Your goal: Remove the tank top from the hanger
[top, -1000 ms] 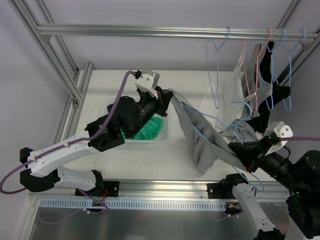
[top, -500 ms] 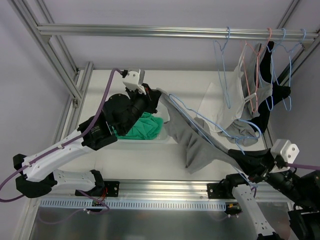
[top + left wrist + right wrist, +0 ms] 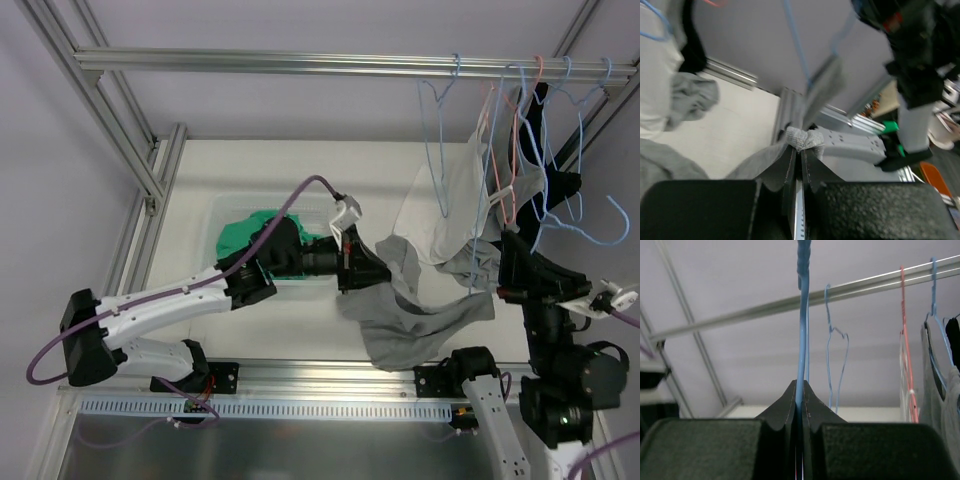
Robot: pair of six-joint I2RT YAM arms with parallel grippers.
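The grey tank top [image 3: 425, 322] hangs from my left gripper over the table in front of the arms, still caught on the end of its hanger. My left gripper [image 3: 360, 270] is shut on a fold of the tank top, which bunches at the fingertips in the left wrist view [image 3: 802, 138]. My right gripper [image 3: 507, 248] is shut on a blue wire hanger [image 3: 801, 330] and points it up toward the rail. In the right wrist view the wire runs straight up from between the closed jaws.
A clear bin [image 3: 218, 212] at the left holds green cloth [image 3: 245, 230]. The top rail [image 3: 300, 62] carries several blue hangers and a pink one [image 3: 512, 140], with a pale garment [image 3: 450, 205] and a black one [image 3: 545, 150]. A loose blue hanger [image 3: 618, 215] hangs at the far right.
The tank top has slid partly off the blue hanger and hangs over the table from my left gripper. My left gripper has moved right and down with it. My right gripper has swung up with the hanger.
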